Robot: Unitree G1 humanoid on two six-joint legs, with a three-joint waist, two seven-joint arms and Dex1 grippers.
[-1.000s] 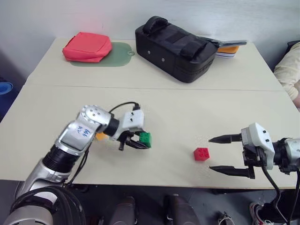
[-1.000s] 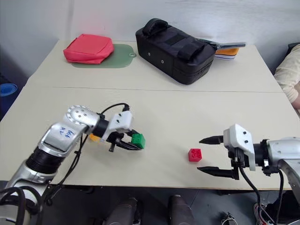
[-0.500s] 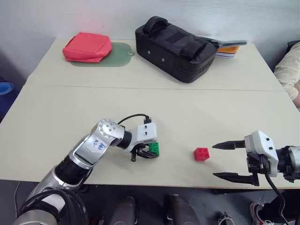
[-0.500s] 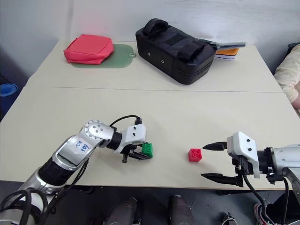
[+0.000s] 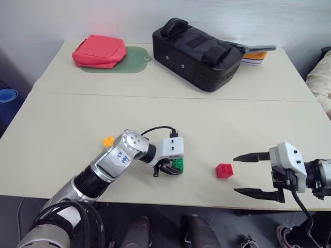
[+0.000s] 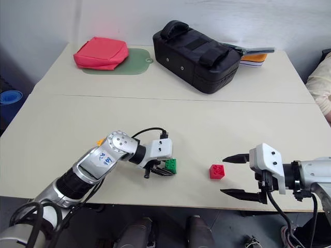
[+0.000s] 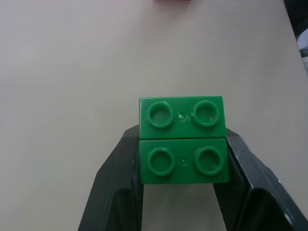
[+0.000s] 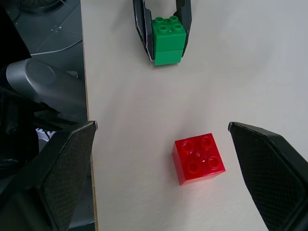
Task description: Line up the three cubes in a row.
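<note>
Left tool [image 5: 173, 169] clamps green cube [image 5: 178, 165] at tabletop [image 5: 207, 119] level, possibly resting on it. Red cube [image 5: 224, 170] sits near, before wide-open, empty right tool [image 5: 247, 174]. Orange-yellow cube [image 5: 108, 140] lies behind left arm.

Illegible blue handwriting on left forearm [image 5: 120, 159]; no other readable text.

A pale cream bench [image 5: 67, 119] stood against a plain grey-white wall [image 5: 103, 18] — a seam ran across its top. Dark floor [image 5: 8, 116] showed beside its left edge.
</note>
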